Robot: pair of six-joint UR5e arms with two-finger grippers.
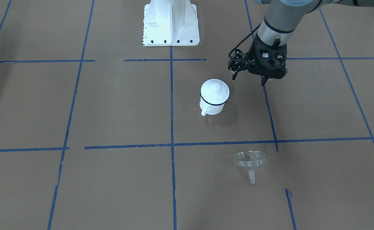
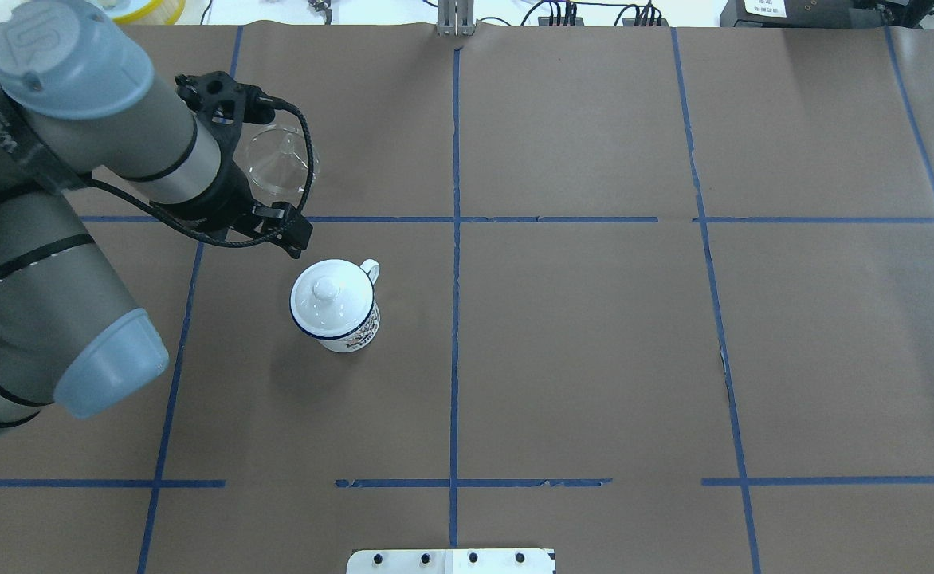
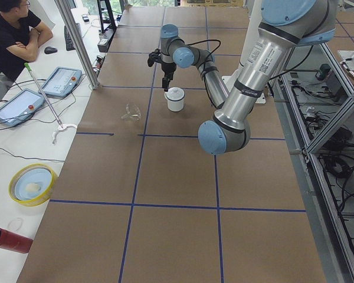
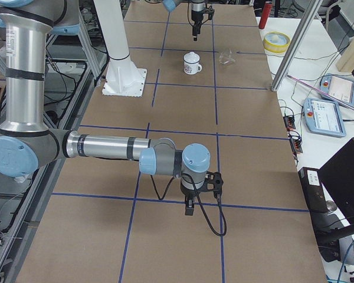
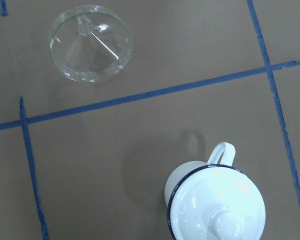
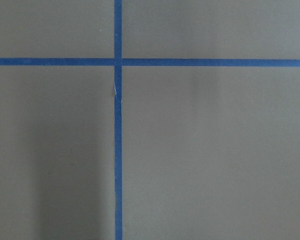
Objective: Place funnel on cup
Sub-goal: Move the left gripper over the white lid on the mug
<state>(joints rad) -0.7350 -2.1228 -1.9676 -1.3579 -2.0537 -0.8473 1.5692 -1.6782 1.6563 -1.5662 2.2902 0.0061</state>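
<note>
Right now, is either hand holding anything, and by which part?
Nothing. The left hand is open and empty near the cup; the funnel lies untouched on the table. The right hand shows nothing in it; it is open.

1 cup (image 1: 212,103), 1 lid (image 1: 215,91) on cup, 1 funnel (image 1: 250,161) near cup. 2 arms: left arm (image 2: 29,263) by cup, right arm (image 4: 106,146) well apart from cup. 1 person (image 3: 15,35), 2 pendants (image 3: 62,81), off-table, funnel side of cup.
</note>
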